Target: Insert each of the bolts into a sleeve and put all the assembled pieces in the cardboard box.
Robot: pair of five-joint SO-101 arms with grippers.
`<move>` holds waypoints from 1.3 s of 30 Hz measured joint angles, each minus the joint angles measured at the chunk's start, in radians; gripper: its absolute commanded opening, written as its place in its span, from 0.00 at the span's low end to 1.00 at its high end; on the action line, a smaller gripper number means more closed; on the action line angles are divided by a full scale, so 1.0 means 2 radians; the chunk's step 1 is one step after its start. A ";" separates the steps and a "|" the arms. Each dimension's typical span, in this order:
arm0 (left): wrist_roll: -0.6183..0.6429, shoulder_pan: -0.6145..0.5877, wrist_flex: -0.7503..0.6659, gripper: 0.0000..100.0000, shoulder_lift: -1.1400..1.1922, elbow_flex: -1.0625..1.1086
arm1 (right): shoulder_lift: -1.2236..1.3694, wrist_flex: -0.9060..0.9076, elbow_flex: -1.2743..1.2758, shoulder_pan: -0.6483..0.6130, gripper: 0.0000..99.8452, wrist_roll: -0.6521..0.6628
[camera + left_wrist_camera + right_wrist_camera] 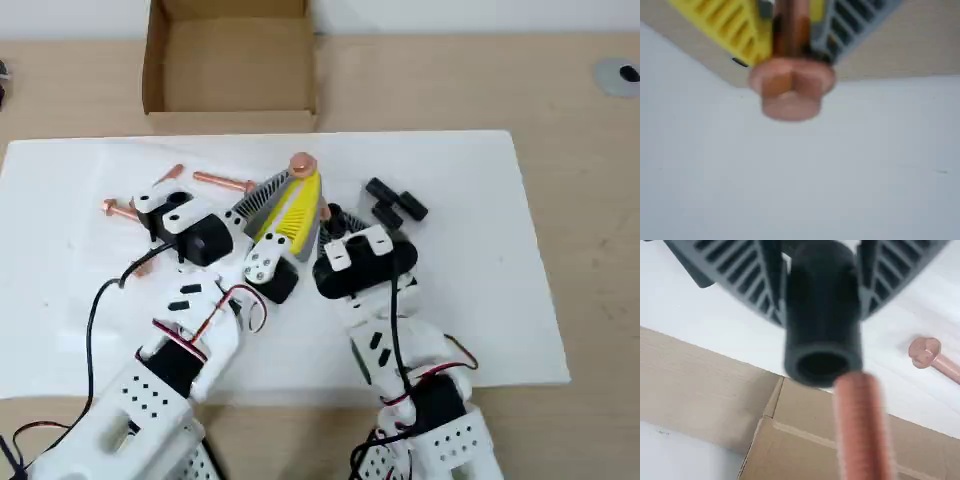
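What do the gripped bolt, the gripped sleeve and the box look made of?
The gripped bolt: metal, perhaps copper-plated steel; coppery satin sheen on its flanged hex head. The gripped sleeve: likely plastic or rubber; matte black, no glint. The cardboard box: plain brown cardboard, matte, with folded walls.

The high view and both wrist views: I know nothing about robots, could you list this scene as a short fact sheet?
Left side: left gripper shut on copper-coloured metal bolt
Right side: right gripper shut on black tubular sleeve
Assembly: bolt's threaded end just outside the sleeve's opening, not yet in
Unused: several loose bolts and a cluster of spare sleeves on the white mat
Box: open brown cardboard box beyond the mat's far edge
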 measured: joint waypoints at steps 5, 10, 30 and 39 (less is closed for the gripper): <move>-0.001 0.014 0.018 0.01 0.000 0.000 | 0.000 0.000 -0.002 0.000 0.01 0.000; -0.001 0.024 0.035 0.01 0.000 0.000 | 0.000 0.000 -0.015 0.000 0.01 0.000; -0.031 -0.034 0.038 0.01 0.000 -0.036 | 0.000 0.000 -0.015 0.000 0.01 0.000; 0.015 -0.034 0.030 0.01 0.015 -0.052 | 0.000 0.000 -0.015 0.000 0.01 0.000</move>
